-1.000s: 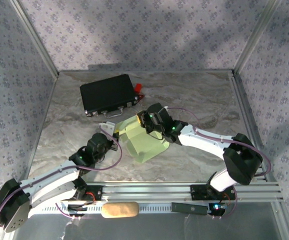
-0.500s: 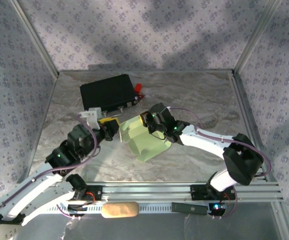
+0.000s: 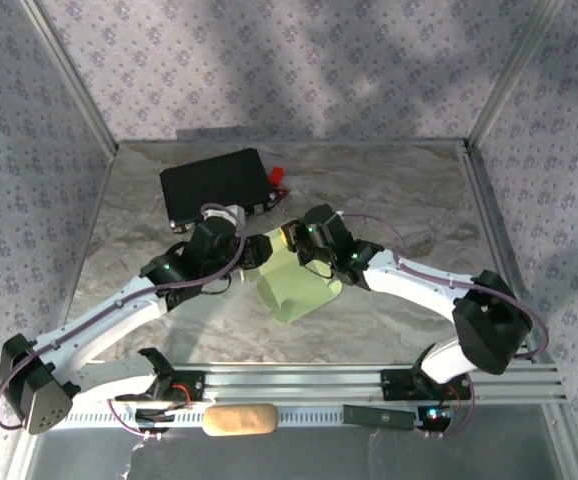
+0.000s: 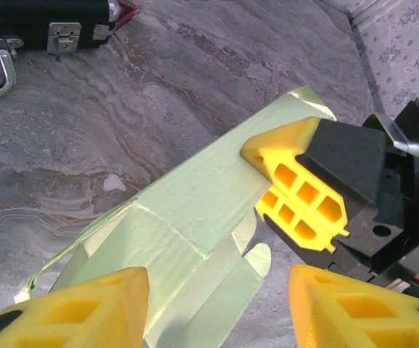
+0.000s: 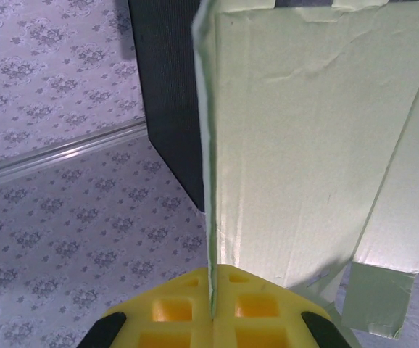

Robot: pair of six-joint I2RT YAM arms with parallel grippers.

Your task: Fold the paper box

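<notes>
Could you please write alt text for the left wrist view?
The right gripper pinches the edge of a pale green paper box, partly folded, over a marbled table. The left gripper stands open in the foreground; a black case lies at top left.

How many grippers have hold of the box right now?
1: the right gripper, shut on the far edge of the box. The left gripper is open at the box's left end, gripping nothing.

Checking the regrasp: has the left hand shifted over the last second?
Yes. The left hand swung right along the front of the black rectangular case, up to the pale green paper box.
</notes>
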